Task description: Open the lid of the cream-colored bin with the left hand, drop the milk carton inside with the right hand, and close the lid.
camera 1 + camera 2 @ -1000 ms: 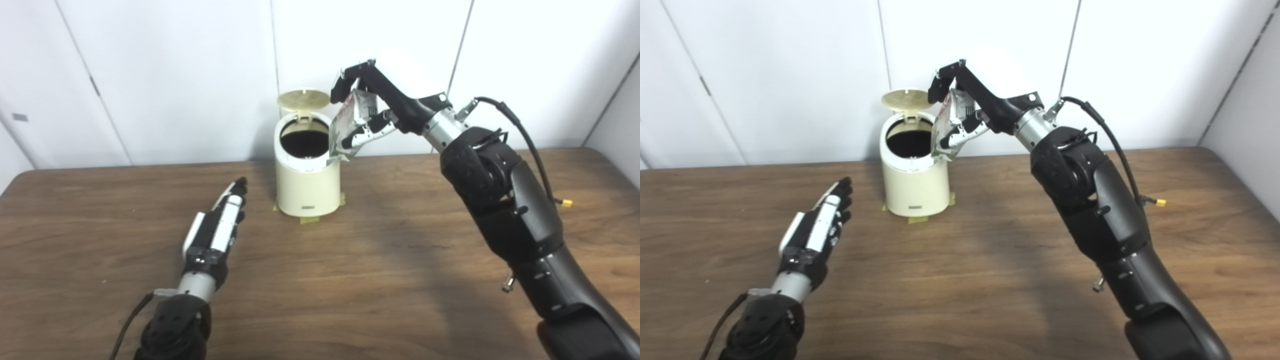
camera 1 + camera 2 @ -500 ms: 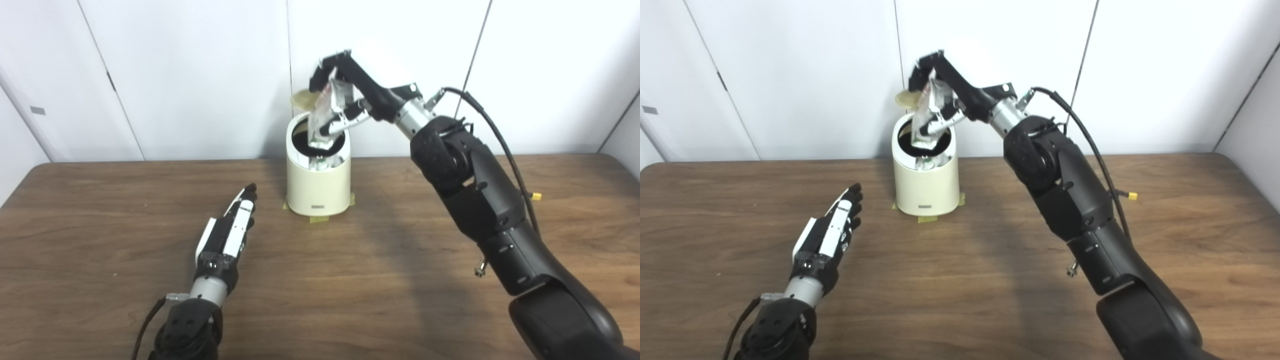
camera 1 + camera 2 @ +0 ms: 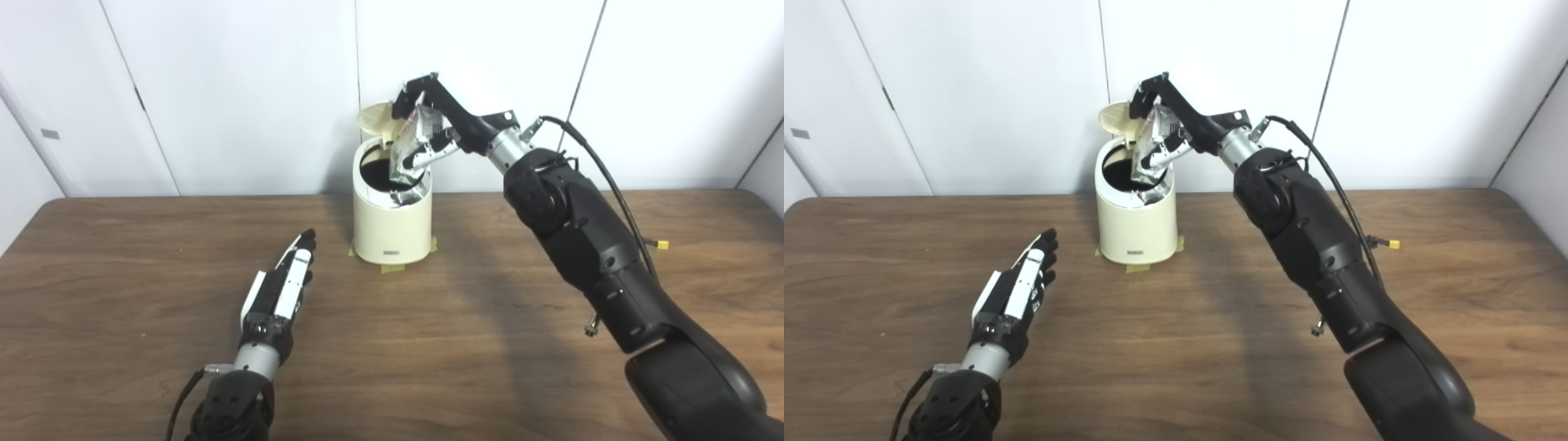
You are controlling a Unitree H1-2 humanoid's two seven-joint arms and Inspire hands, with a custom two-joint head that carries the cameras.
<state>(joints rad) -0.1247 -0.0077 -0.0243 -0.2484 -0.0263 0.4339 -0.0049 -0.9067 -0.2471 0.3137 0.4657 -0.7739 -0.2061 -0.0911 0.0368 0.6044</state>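
The cream-colored bin [image 3: 392, 223] stands at the table's far middle with its round lid [image 3: 375, 117] tipped up behind the dark opening. My right hand [image 3: 442, 125] is above the bin's right rim, shut on the crumpled silver-white milk carton [image 3: 409, 153]. The carton's lower end dips into the opening and leans on the rim. My left hand [image 3: 282, 291] lies low over the table, left of and nearer than the bin, fingers stretched flat and holding nothing.
Yellow tape strips [image 3: 392, 267] mark the bin's foot on the brown wooden table [image 3: 459, 343]. White wall panels stand right behind the bin. A cable with a yellow plug [image 3: 663, 245] hangs off my right arm.
The camera shifted. My right hand carried the carton from beside the bin to over the opening, and its lower end now sits inside. The left hand stayed flat on its spot.
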